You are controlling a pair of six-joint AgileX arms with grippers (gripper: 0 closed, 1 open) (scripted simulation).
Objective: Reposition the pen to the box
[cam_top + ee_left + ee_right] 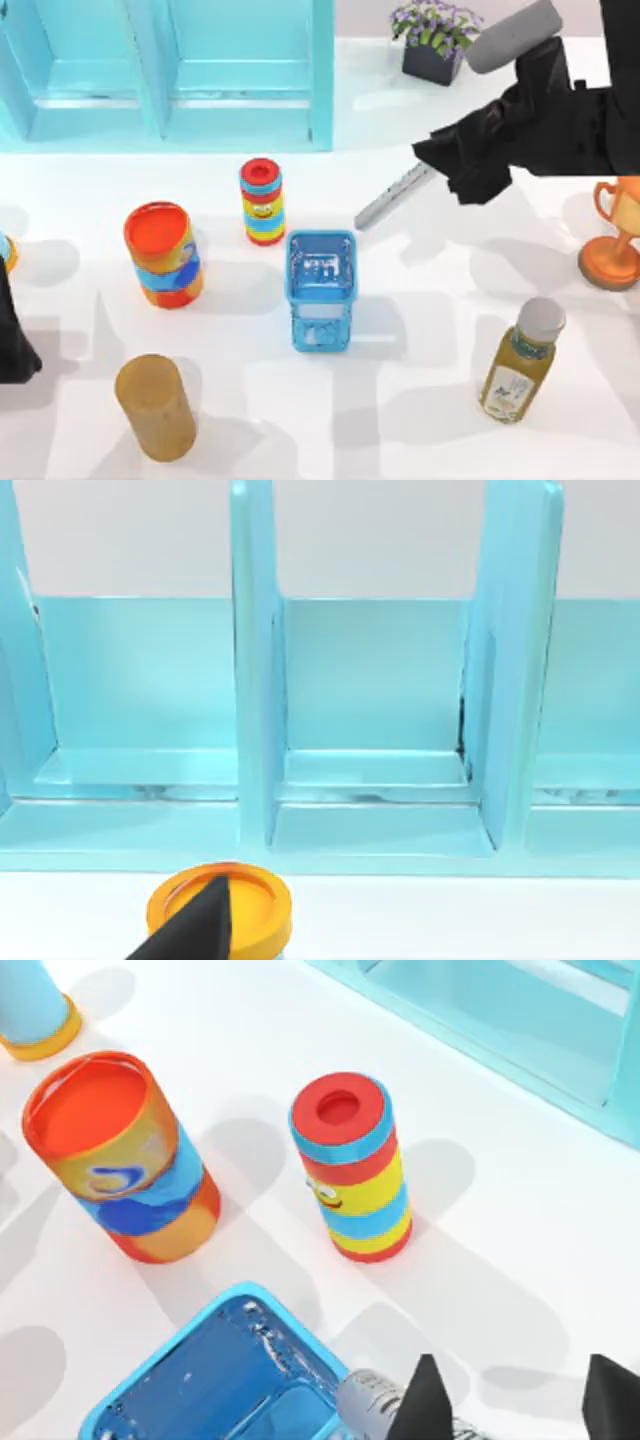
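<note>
A teal shelf unit (170, 70) lines the bench's far edge. The right gripper (455, 170) hangs toward the far right corner, open by the pen (392, 196), which slants down over the blue box (321, 290) at mid-bench. Around the box stand an orange cup (162, 253), a striped can (262, 200), a tan cylinder (155, 406) and a bottle (522, 360). The left arm is parked at the left edge.

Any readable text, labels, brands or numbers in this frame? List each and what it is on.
No readable text.
bottle: label print too small to read.
striped can: a face drawing, no words.
pen, by the right gripper: no legible markings.
</note>
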